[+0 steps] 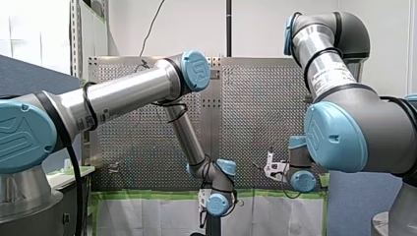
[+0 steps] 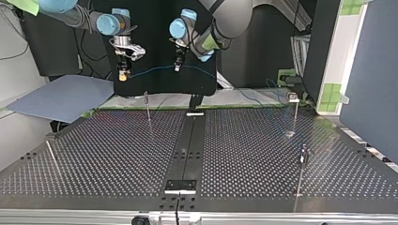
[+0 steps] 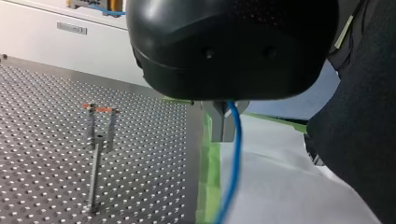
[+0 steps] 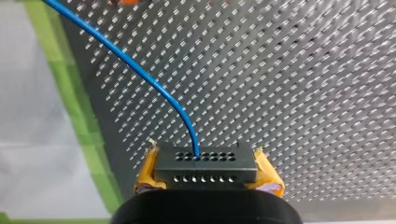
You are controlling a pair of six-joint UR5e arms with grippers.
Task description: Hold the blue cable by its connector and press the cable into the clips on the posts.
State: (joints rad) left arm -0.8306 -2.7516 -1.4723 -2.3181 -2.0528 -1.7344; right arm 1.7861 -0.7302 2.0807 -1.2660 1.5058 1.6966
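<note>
Blue cable [image 4: 140, 70], strung in the air by the worktop's [image 4: 303, 93] edge, looks light and floppy; my right gripper's [image 4: 208, 170] fingers pinch its rigid connector [image 4: 205, 161], the surest hold, while my left gripper's [image 3: 223, 126] fingers clamp the strand

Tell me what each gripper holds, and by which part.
The right gripper clamps the connector by its ends; the left gripper pinches the cable mid-length.

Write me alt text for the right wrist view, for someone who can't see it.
My right gripper clamps a black connector between its yellow pads. The blue cable leaves the connector and curves away ahead of the gripper, over the perforated table, with green tape along the table's edge.
</note>
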